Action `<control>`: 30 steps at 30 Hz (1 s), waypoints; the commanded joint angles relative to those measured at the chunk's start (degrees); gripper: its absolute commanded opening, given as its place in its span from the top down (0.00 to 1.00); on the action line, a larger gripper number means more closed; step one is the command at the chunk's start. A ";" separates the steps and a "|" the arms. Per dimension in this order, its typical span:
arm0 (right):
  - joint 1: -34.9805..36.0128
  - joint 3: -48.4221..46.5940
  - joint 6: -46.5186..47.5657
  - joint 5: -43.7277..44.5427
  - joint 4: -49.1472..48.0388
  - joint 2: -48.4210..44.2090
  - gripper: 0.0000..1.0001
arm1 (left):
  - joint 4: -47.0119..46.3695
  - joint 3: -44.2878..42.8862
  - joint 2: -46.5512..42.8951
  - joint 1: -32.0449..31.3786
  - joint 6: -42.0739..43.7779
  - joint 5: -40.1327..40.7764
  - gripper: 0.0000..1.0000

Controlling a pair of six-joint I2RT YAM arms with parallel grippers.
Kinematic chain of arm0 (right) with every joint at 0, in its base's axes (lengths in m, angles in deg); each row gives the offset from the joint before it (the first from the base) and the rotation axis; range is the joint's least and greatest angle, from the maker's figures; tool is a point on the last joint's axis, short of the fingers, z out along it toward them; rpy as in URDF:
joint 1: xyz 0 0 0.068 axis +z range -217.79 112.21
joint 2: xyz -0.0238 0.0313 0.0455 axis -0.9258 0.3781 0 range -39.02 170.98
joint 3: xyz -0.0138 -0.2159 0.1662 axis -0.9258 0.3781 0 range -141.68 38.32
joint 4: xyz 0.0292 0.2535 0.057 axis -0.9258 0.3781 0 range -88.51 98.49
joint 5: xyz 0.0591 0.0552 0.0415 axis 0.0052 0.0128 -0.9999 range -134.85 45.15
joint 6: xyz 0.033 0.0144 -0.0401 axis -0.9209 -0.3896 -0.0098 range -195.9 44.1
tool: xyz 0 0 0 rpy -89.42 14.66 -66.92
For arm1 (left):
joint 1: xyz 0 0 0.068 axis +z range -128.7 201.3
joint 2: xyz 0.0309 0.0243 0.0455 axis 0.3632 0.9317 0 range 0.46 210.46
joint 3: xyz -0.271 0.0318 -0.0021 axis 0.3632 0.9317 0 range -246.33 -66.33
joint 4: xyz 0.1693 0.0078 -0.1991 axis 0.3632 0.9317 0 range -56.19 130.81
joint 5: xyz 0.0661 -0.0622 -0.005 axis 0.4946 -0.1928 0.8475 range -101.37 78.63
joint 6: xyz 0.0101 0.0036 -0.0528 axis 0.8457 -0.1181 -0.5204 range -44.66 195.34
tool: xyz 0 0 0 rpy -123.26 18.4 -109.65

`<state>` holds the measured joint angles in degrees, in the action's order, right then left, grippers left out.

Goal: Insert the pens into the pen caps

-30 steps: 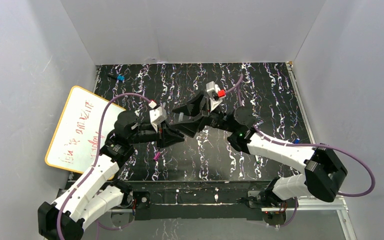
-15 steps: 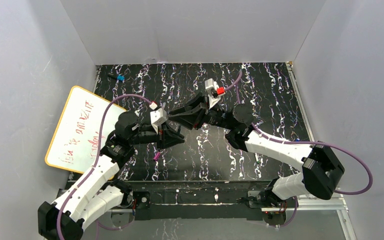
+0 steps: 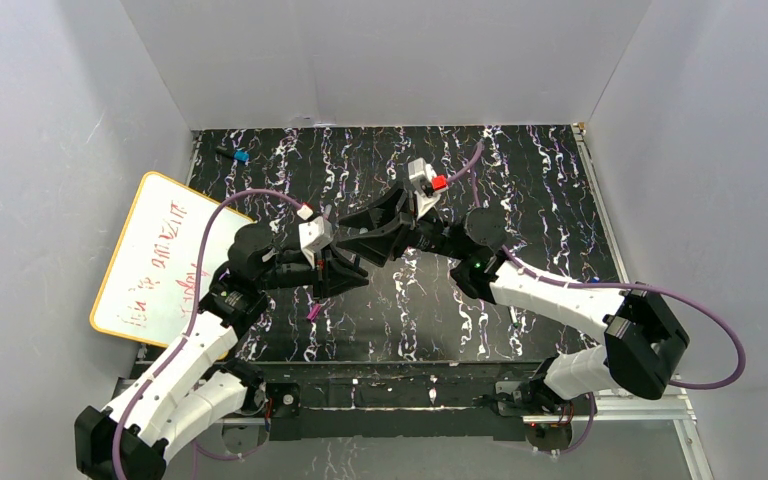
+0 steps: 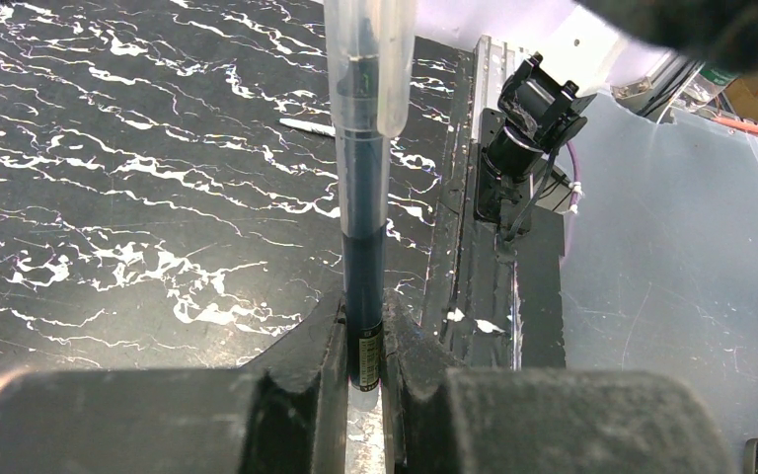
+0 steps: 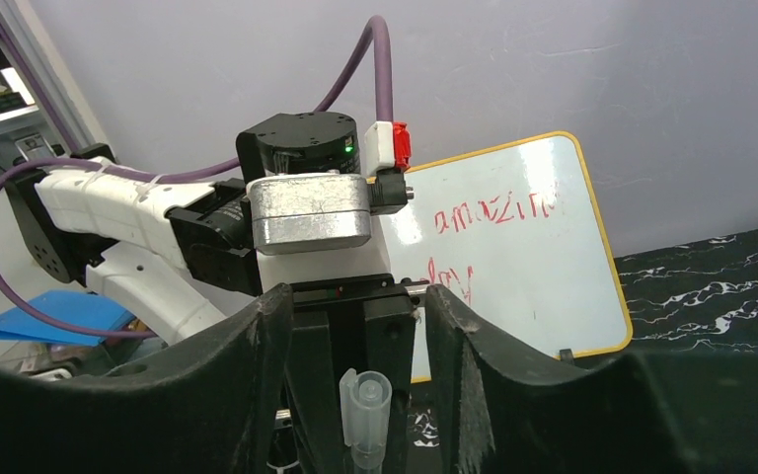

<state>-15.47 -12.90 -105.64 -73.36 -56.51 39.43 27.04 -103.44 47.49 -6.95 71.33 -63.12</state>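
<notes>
The left tool (image 4: 363,341) pinches a dark pen (image 4: 363,247) by its rear end, holding it over the bench (image 4: 109,197). A clear cap (image 4: 370,59) sits over the pen's front. The right tool (image 5: 357,296) is spread wide, with its fingers (image 5: 247,375) on either side of that cap, not touching it. A magenta cap (image 3: 312,313) and a white pen (image 4: 306,126) lie on the bench.

Marbled table (image 3: 540,190) with magenta cap (image 3: 312,313)

Left hand (image 4: 363,331) pinched, right hand (image 5: 357,301) spread
</notes>
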 commanded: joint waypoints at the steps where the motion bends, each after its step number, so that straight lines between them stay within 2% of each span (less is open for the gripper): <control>1: 0.16 -0.61 0.71 0.01 -1.00 -1.90 0.43 | 0.00 0.01 -0.84 -0.14 0.85 -0.98 1.00; 5: 0.12 -1.15 0.82 -0.05 -0.61 -1.51 0.69 | 0.07 0.01 -0.73 -0.14 0.85 -0.99 1.00; 11: 0.11 -1.74 0.74 -0.18 -0.13 -0.95 0.99 | 0.17 0.19 -0.83 -0.14 1.01 -0.98 1.00; 30: 0.35 2.99 0.16 -0.29 1.02 -0.79 0.99 | -0.09 -2.80 -0.46 -0.14 3.01 2.61 1.00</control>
<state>-15.54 -11.83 -105.55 -73.01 -55.52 39.43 28.64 -103.44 47.14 -6.97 73.25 -61.48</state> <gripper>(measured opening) 0.227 0.091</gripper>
